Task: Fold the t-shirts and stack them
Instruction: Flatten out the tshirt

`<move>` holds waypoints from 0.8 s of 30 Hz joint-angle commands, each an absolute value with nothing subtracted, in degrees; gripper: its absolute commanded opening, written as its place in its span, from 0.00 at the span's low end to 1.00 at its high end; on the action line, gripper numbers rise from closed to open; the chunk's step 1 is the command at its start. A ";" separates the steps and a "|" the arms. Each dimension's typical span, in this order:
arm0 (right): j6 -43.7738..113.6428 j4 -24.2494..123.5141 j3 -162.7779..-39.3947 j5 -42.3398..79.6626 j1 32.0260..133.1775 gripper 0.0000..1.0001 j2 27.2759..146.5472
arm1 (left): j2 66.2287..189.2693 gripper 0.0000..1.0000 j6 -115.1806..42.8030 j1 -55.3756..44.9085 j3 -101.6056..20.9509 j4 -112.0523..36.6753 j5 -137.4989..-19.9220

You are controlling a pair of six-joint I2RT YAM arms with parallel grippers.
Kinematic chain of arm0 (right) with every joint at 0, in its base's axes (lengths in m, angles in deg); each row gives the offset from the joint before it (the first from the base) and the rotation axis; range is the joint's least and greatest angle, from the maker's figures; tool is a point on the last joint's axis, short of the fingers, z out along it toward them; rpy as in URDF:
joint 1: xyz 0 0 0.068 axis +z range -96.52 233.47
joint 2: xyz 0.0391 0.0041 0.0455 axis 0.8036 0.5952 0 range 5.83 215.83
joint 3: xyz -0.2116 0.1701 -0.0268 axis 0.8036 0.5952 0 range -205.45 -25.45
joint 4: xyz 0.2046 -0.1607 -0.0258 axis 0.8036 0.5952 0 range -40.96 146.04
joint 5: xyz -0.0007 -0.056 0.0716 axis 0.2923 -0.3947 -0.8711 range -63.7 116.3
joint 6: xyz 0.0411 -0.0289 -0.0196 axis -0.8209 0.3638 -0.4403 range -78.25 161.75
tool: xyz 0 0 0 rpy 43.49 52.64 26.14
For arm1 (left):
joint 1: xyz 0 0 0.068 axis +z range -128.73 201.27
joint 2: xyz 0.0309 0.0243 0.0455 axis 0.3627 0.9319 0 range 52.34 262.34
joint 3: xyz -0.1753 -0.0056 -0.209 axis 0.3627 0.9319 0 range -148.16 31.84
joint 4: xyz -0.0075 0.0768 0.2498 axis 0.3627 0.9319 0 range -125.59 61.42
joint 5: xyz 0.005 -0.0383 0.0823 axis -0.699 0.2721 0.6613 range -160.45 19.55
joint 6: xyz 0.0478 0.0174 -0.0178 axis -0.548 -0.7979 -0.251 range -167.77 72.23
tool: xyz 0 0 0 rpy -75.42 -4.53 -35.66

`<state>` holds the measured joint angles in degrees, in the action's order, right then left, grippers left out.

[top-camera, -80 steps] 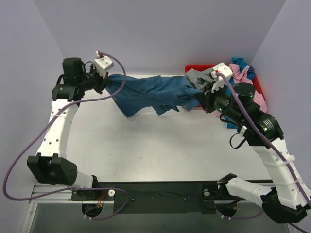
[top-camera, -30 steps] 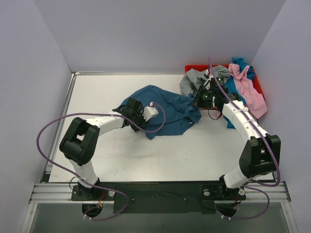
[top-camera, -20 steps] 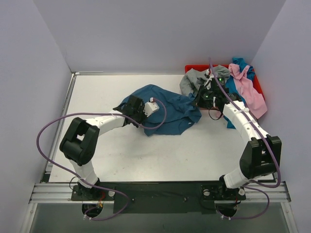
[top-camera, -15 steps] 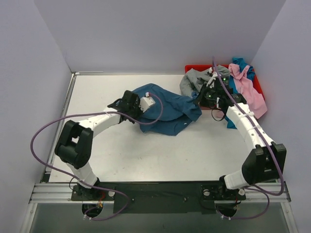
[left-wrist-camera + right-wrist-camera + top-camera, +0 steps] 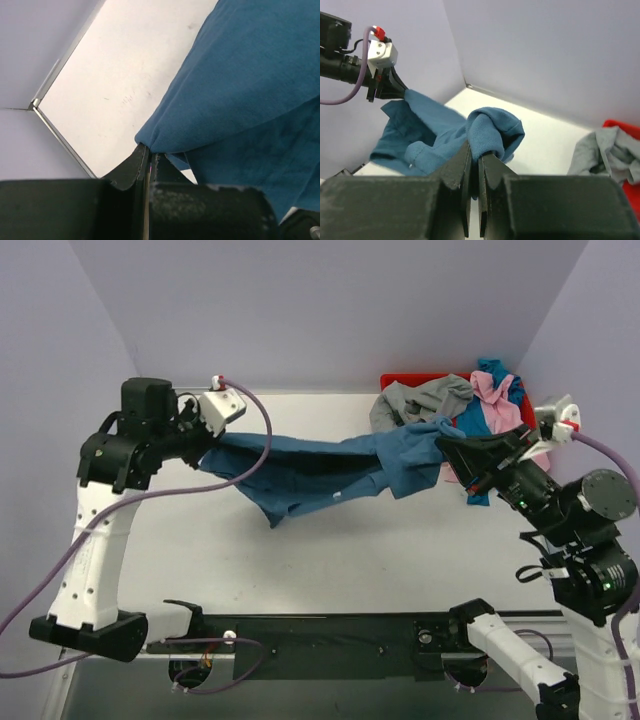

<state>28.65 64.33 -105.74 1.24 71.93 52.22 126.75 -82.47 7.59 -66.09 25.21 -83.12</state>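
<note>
The dark teal-blue t-shirt point(image 5: 320, 468) hangs stretched in the air between both grippers, sagging in the middle above the table. My left gripper point(image 5: 198, 445) is shut on its left end, seen close in the left wrist view point(image 5: 149, 150). My right gripper point(image 5: 447, 447) is shut on its bunched right end, seen in the right wrist view point(image 5: 479, 159). The shirt fills the right half of the left wrist view point(image 5: 250, 85) and drapes leftward in the right wrist view point(image 5: 440, 135). The grey t-shirt point(image 5: 420, 400), pink t-shirt point(image 5: 490, 390) and brighter turquoise-blue t-shirt point(image 5: 475, 425) lie heaped at the back right.
The red tray point(image 5: 400, 381) under the heap sits at the back right corner against the wall. White table point(image 5: 330, 550) with purple walls on three sides. The left arm's cable point(image 5: 255, 415) loops over the shirt's left end.
Both arms have risen from the table and pulled apart, lifting the teal-blue shirt from a crumpled heap into a stretched span in the air.
</note>
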 commanded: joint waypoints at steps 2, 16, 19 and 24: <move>28.83 59.78 -103.33 -2.79 73.25 0.00 54.94 | 123.01 0.00 -87.49 8.60 -72.56 43.87 -84.00; 33.75 58.35 -117.89 -4.37 68.95 0.00 105.20 | 144.31 0.38 -90.40 13.09 -49.89 -8.05 -72.39; 32.53 61.23 -127.53 -0.61 67.54 0.09 118.28 | 157.07 0.50 -84.27 15.10 -60.48 -14.04 -68.00; 29.71 69.86 -141.38 8.37 67.63 0.69 128.35 | 166.87 0.52 -76.51 18.19 -74.51 -10.36 -74.09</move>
